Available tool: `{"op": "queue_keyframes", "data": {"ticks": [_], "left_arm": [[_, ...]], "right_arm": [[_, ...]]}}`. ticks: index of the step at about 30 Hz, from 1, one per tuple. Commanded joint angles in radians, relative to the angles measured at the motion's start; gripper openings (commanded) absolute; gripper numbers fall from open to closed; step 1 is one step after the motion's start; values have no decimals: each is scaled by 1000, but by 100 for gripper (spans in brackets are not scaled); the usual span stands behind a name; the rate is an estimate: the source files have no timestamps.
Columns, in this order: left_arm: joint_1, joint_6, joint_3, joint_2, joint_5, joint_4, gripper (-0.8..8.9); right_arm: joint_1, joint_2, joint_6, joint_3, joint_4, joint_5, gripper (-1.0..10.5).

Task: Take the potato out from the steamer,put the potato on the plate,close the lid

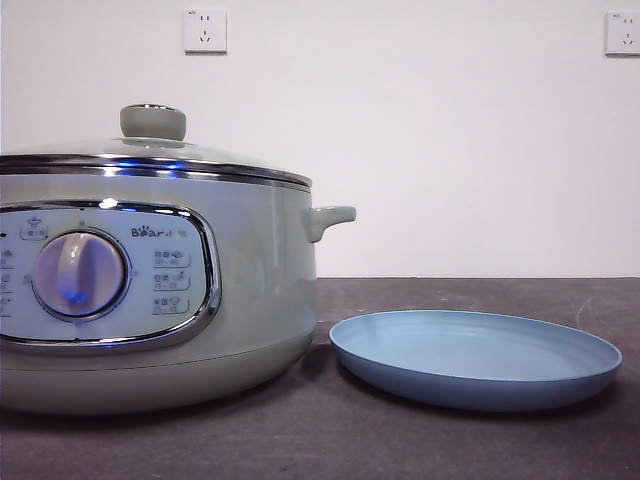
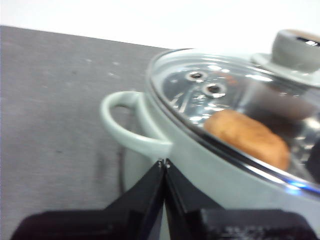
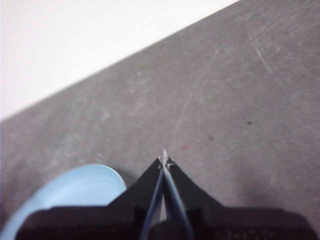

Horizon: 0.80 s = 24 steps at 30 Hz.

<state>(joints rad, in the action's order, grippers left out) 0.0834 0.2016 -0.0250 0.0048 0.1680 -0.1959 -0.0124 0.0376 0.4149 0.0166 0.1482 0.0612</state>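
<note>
The potato point(image 2: 248, 139) lies inside the steamer point(image 1: 250, 290), seen through the glass lid point(image 2: 220, 100), which sits closed on the rim. The left gripper point(image 2: 164, 163) hangs just beside the steamer's side handle point(image 2: 127, 127), fingers clenched together and holding nothing, so it looks the nearer arm for lifting the lid by its knob point(image 1: 152, 122). The right gripper point(image 3: 164, 159), fingers likewise pressed shut and empty, hovers over bare tabletop point(image 3: 225, 100) near the plate point(image 1: 475, 358). The plate waits right of the steamer, close but apart, with open room beyond.
</note>
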Motion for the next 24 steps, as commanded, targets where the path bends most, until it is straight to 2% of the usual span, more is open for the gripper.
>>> {"op": "queue_keyframes", "data": {"ticks": [1,5,9,11,16,19,21,24], "left_arm": [[3,85,8,-2,65,8,-5],[16,148,-27,-2,124,-1,-5],[34,159,-116,-1,125,-30,-5],[35,157,-178,3,122,-47,-5],[36,101,-329,42,119,-69,-5],[36,77,-417,76,116,-79,-5],[40,60,-470,101,100,-87,-5],[50,17,-545,146,83,-100,-5]], "right_arm": [[1,1,88,-6,-65,70,0],[2,15,95,51,-91,151,-9],[13,61,91,149,-83,150,-9],[23,97,66,211,-83,150,-9],[56,217,-35,380,-71,150,-9],[75,309,-67,496,-43,153,-9],[85,372,-89,574,-26,189,-9],[88,469,-103,694,-2,286,-9]]}}
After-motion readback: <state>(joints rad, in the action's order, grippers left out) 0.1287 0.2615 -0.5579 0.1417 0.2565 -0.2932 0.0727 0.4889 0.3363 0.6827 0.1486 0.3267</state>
